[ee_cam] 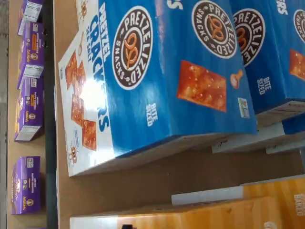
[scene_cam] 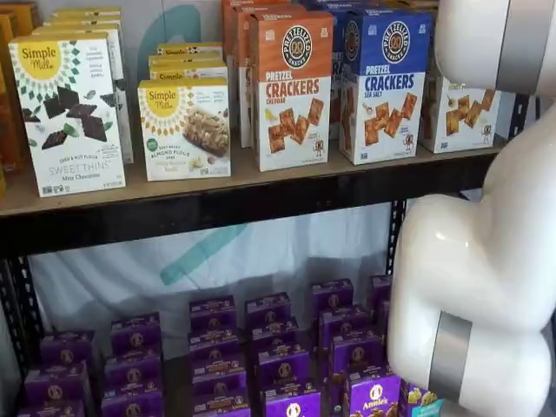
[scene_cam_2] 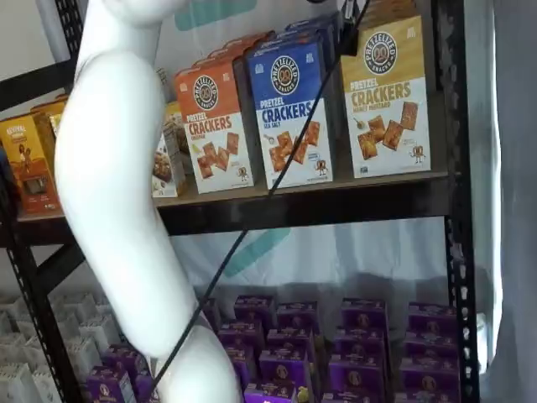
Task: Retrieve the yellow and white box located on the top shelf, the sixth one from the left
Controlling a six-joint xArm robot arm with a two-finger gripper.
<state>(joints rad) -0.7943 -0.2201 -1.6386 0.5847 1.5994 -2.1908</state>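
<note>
The yellow and white box (scene_cam_2: 386, 101) stands at the right end of the top shelf (scene_cam_2: 336, 191), upright, next to the blue-topped box (scene_cam_2: 289, 109). In a shelf view the white arm (scene_cam: 486, 261) hides the top of the yellow and white box (scene_cam: 456, 113). The wrist view looks down on a blue box (ee_cam: 162, 71), with golden-yellow box tops (ee_cam: 238, 210) beside it on the tan board (ee_cam: 157, 176). A dark piece of the gripper (scene_cam_2: 349, 35) shows by the cable above the boxes. I cannot tell whether its fingers are open or shut.
An orange-topped box (scene_cam: 291, 87) and Simple Mills boxes (scene_cam: 182, 126) stand further left on the top shelf. Several small purple boxes (scene_cam: 261, 356) fill the lower level. A black upright (scene_cam_2: 457, 210) borders the right end. The black cable (scene_cam_2: 252, 227) hangs across the shelf front.
</note>
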